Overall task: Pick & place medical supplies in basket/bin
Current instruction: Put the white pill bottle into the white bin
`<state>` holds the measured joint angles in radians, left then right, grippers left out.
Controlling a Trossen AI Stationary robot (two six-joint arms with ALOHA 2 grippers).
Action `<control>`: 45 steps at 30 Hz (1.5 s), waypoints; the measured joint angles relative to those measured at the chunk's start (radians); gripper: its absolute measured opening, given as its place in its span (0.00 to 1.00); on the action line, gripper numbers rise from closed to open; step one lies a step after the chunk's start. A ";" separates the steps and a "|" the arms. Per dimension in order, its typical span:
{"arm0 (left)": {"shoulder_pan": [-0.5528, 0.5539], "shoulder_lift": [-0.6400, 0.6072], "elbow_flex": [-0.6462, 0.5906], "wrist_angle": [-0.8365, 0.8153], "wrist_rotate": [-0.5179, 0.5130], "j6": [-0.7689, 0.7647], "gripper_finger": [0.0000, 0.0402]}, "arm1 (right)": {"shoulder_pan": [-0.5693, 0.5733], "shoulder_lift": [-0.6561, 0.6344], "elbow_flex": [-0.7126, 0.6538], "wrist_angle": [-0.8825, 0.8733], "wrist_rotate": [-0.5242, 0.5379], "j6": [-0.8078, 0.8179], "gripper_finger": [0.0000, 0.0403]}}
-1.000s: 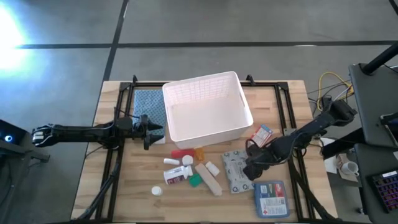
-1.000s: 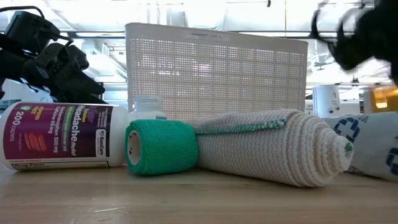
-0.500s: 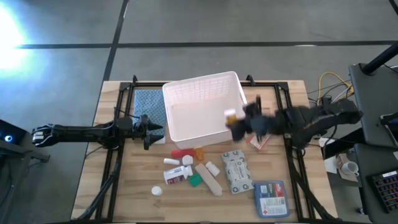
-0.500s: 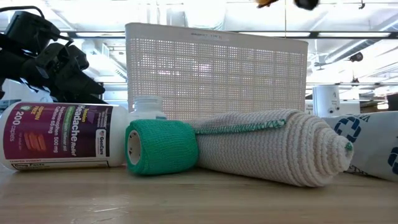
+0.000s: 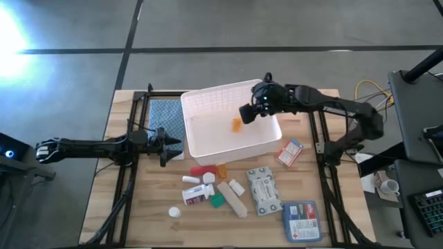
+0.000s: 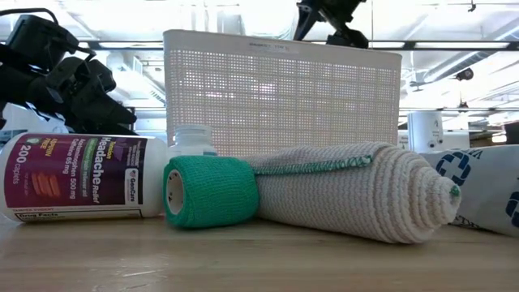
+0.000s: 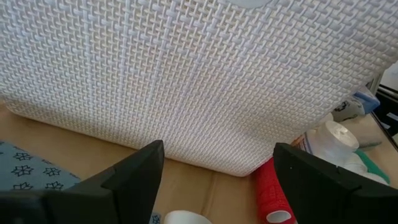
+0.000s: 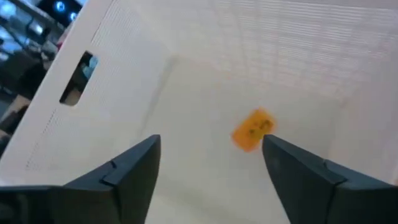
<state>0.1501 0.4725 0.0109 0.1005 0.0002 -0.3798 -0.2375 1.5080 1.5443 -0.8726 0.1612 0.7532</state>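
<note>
The white lattice basket (image 5: 232, 117) stands at the table's far middle. My right gripper (image 5: 249, 111) hovers open over its right half and touches nothing; the low view shows it (image 6: 331, 18) above the rim. A small orange vial (image 8: 253, 129) sits below it inside the basket (image 8: 124, 81), also seen from above (image 5: 236, 124). My left gripper (image 5: 166, 144) waits open beside the basket's near left corner (image 7: 236, 168). The other supplies lie on the table near the basket: red piece (image 5: 202, 170), orange vial (image 5: 222, 169), white bottles (image 5: 197, 194), green roll (image 5: 217, 200), pale tube (image 5: 232, 198), grey packet (image 5: 263, 190), blue pouch (image 5: 300, 220), red-white-blue box (image 5: 291, 151).
A blue-grey patterned cloth (image 5: 166, 117) lies left of the basket, under my left arm. A white cap (image 5: 174, 212) lies near the table's near edge. Black frame rails (image 5: 320, 138) run along both sides of the table. Bare wood shows at the near left.
My right gripper rose from the table beside the grey packet and swung toward the far edge and left, ending over the basket. It carried a small orange vial and let it go; the vial is now inside the basket, apart from the fingers.
</note>
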 joint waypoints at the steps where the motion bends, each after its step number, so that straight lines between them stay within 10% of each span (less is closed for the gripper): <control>1: 0.000 0.000 0.000 0.000 0.000 0.000 0.70 | 0.002 0.009 0.009 0.002 0.001 -0.015 0.71; 13: 0.000 0.000 0.000 0.005 -0.020 -0.018 0.70 | 0.073 -0.013 0.092 -0.015 0.003 -0.076 0.78; 22: 0.001 0.004 0.013 0.023 -0.049 -0.802 0.70 | 0.229 -0.036 0.133 -0.107 0.032 -0.042 0.78; 35: -0.008 0.006 0.116 -0.052 -0.082 -0.716 0.70 | 0.271 -0.026 0.116 -0.142 0.128 -0.033 0.78; 45: -0.079 0.123 0.465 -0.844 -0.015 -0.264 0.70 | 0.270 -0.020 0.105 -0.142 0.131 -0.077 0.78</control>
<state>0.0707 0.5951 0.4759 -0.7433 -0.0150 -0.6440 0.0326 1.4876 1.6488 -1.0146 0.2920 0.6758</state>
